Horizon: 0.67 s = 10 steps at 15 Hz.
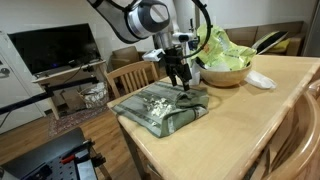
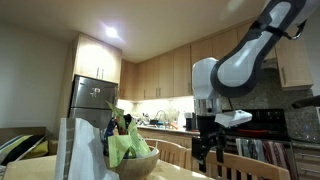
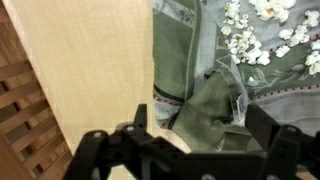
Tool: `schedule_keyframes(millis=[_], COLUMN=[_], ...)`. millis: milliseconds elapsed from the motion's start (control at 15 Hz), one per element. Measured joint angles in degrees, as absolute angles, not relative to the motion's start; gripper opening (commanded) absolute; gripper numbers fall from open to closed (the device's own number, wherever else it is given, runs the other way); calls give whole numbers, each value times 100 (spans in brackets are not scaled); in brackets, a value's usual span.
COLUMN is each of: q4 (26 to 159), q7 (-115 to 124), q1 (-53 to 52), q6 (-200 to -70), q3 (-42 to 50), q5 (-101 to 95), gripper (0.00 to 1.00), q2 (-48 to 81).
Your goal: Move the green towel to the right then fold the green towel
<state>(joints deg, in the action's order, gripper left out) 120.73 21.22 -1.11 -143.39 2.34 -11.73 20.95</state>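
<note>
The green towel (image 1: pixel 160 105) with loose popcorn on it lies rumpled on the wooden table (image 1: pixel 250 130), near its left edge. In the wrist view the towel (image 3: pixel 200 60) fills the upper right, with a folded corner raised below my fingers. My gripper (image 1: pixel 180 82) hangs over the towel's right part, clear of it. Its fingers (image 3: pixel 200 130) are spread wide, above the raised fold. In an exterior view the gripper (image 2: pixel 207 155) points down behind the table edge, and the towel is hidden there.
A wooden bowl (image 1: pixel 222 72) holding a green plastic bag stands behind the towel, also seen in an exterior view (image 2: pixel 130 160). A white object (image 1: pixel 260 80) lies to its right. A wooden chair (image 1: pixel 130 75) stands at the table's left edge. Bare table (image 3: pixel 90 60) lies right of the towel.
</note>
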Motion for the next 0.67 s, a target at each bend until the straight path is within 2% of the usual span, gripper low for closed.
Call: schedule_keyframes(millis=[667], q4=[11298], q7=[1953], q1=[-109], q6=[-14348], q3=[530], q5=[-713], gripper=[100], q2=[2934])
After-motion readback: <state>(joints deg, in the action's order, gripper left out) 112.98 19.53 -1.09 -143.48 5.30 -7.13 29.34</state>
